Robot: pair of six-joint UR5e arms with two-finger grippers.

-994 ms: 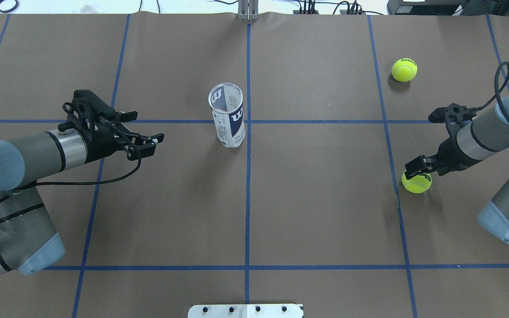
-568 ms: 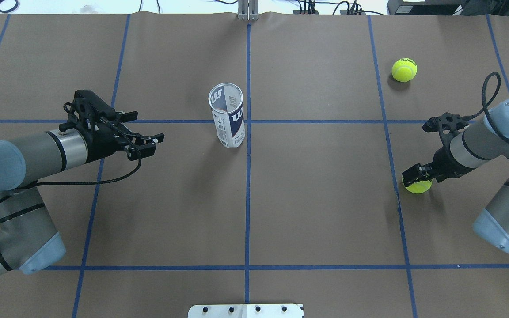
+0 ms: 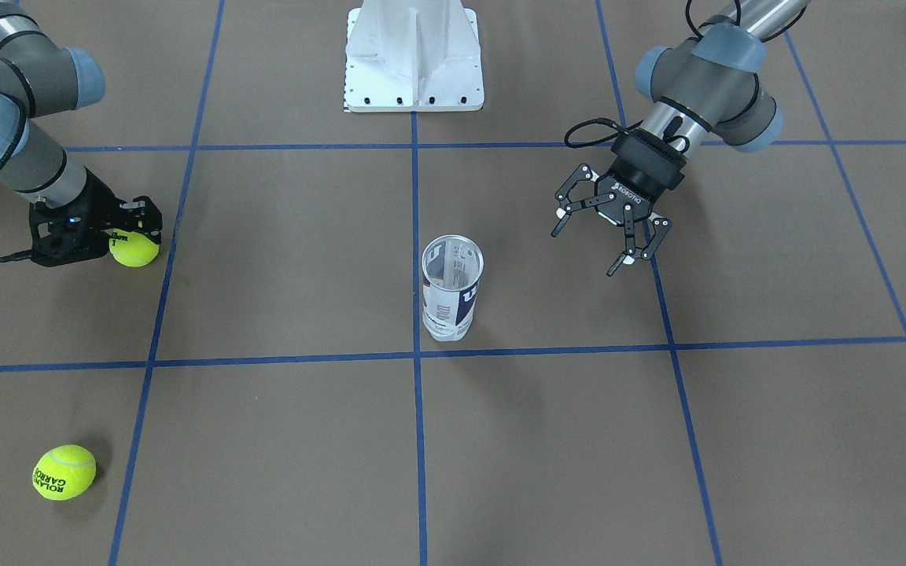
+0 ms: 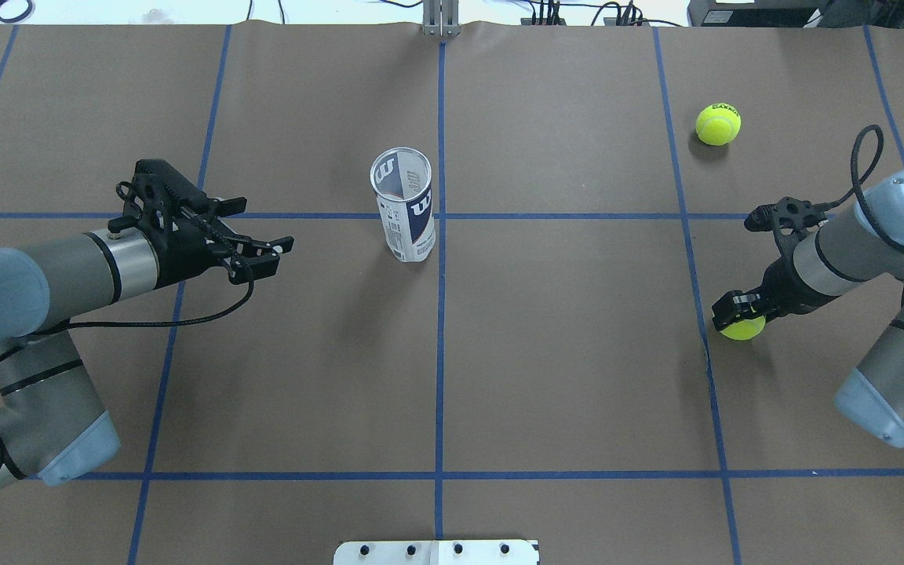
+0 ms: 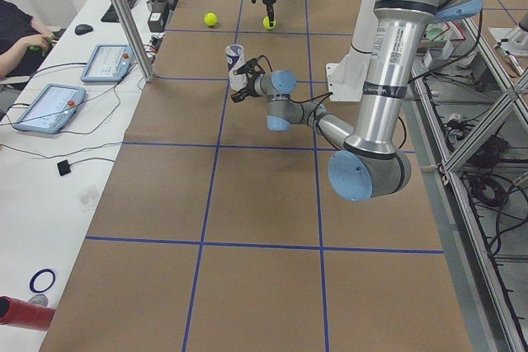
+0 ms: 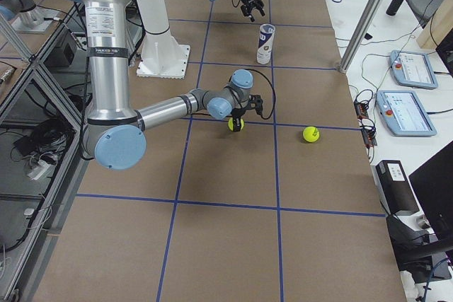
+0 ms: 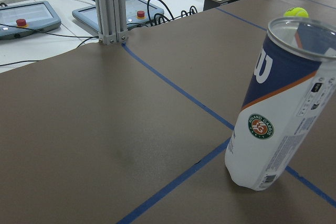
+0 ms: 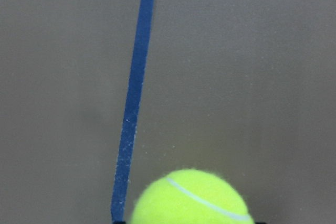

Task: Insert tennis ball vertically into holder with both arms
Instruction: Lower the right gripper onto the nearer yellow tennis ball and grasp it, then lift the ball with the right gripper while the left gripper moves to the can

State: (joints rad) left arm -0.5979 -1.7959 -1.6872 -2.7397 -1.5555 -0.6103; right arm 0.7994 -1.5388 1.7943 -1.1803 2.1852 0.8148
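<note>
The holder (image 4: 405, 208), a clear tube with a white and navy label, stands upright and open-topped near the table's middle (image 3: 451, 291). It fills the right of the left wrist view (image 7: 278, 124). My left gripper (image 4: 267, 225) hovers open and empty to the holder's left (image 3: 585, 253), pointing at it. A yellow tennis ball (image 4: 744, 328) lies on the table at the right. My right gripper (image 4: 737, 312) is lowered over this ball (image 3: 137, 251), closed on it, with a finger on either side. In the right wrist view the ball (image 8: 191, 198) sits at the bottom edge.
A second tennis ball (image 4: 718, 124) lies farther back on the right (image 3: 64, 472). The white pedestal base (image 3: 414, 55) stands at the robot's side of the table. An aluminium post (image 7: 109, 6) rises at the far edge, with tablets and a seated person (image 5: 21, 35) beyond.
My right gripper has dropped down over the near tennis ball, covering more of it. The ball, the holder and the left gripper have barely moved.
</note>
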